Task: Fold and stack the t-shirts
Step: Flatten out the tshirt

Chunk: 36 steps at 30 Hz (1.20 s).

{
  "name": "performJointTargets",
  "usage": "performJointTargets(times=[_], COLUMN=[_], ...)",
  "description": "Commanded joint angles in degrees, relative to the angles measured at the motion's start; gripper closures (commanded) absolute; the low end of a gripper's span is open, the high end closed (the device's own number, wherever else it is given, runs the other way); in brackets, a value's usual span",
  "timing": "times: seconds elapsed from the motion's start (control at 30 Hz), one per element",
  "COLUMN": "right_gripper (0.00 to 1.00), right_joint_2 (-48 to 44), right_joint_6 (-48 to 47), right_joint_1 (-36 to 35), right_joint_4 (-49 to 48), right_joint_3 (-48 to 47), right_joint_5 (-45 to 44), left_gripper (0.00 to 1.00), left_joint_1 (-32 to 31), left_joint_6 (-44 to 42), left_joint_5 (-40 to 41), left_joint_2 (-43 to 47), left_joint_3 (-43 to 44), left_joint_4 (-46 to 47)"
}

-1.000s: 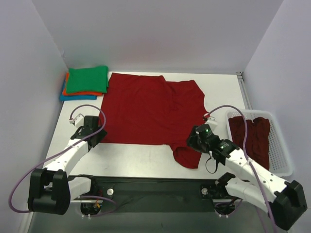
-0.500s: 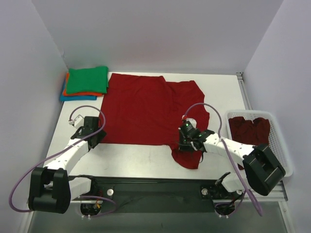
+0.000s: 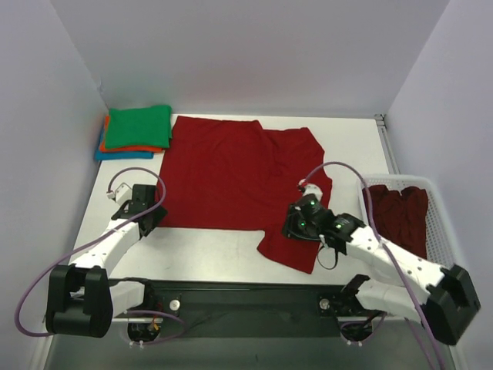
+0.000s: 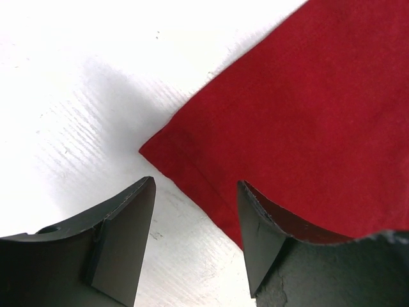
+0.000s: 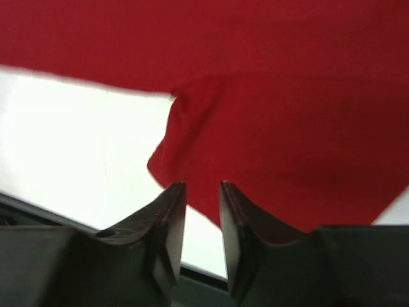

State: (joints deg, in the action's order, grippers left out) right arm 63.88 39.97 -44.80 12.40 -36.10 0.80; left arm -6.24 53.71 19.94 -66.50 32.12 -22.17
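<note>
Top external: red t-shirt (image 3: 231, 169) lies flat on bench (image 3: 223, 250) for folding. My left fingers (image 4: 121, 243) are spread at its corner (image 4: 153, 153); right fingers (image 5: 167, 217) are nearly together by sleeve (image 3: 289, 253), can't tell if pinching.

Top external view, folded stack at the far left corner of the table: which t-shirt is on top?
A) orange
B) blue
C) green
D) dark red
C: the green t-shirt lies on top of the stack, with only the edges of the orange t-shirt and the blue t-shirt showing beneath it.
</note>
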Motion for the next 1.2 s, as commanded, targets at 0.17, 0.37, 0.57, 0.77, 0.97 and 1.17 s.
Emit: performJointTargets(times=[0.17,0.37,0.57,0.77,0.97,1.17], right_gripper=[0.62,0.53,0.44,0.43,0.44,0.51], right_joint_2=[-13.5,-11.1,-6.9,-2.1,2.4,8.7], right_joint_6=[-1.4,-4.5,-4.8,-4.1,-1.8,0.7], right_joint_1=[18.4,31.3,37.2,38.4,38.8,38.8], right_joint_4=[9.7,7.2,2.3,-2.1,-7.6,-11.8], right_joint_3=[4.3,5.3,5.6,6.3,8.5,8.6], right_joint_5=[-3.6,3.2,7.5,8.2,6.2,5.4], left_gripper=[0.36,0.40,0.41,0.46,0.66,0.89], left_joint_1=[1.1,1.3,1.5,1.5,1.5,1.5], left_joint_6=[3.4,5.0,6.8,7.6,7.4,6.4], left_joint_5=[6.3,5.8,4.8,3.5,3.7,2.6], left_joint_2=[-2.4,-5.4,-8.6,-11.8,-13.2,-13.8], left_joint_3=[4.4,3.9,2.7,3.2,2.5,2.9], left_joint_4=[-4.5,-3.0,1.8,5.0,6.2,6.4])
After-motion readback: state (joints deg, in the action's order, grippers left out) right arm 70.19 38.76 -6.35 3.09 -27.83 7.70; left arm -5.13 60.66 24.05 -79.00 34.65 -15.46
